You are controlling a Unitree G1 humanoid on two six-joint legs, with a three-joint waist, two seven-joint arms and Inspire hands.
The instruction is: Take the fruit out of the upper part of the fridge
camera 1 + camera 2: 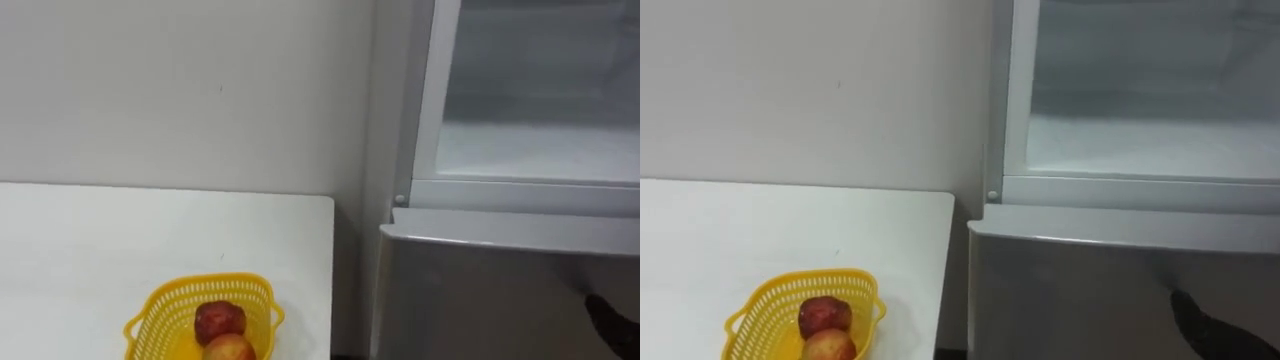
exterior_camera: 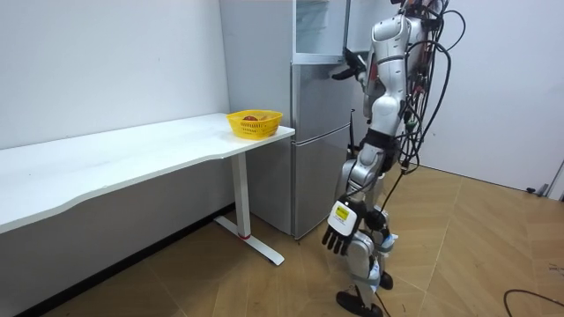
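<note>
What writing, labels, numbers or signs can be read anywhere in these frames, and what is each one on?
No text can be read here.
Tag on the back of the left hand, hanging at the robot's side in the room view: its print is too small to read.
Fridge: no lettering shows on its front or in the open upper compartment.
Yellow basket and white table: no markings.

White wall (image 2: 106, 62) behind, plain, evenly lit. Long white table (image 2: 132, 154) set along it — front edge wavy, single white leg (image 2: 240, 202) with flat foot near one end. Floor (image 2: 476, 246) light-brown wood, herringbone pattern. Second pale wall (image 2: 511, 88) at room view's right — bare.
</note>
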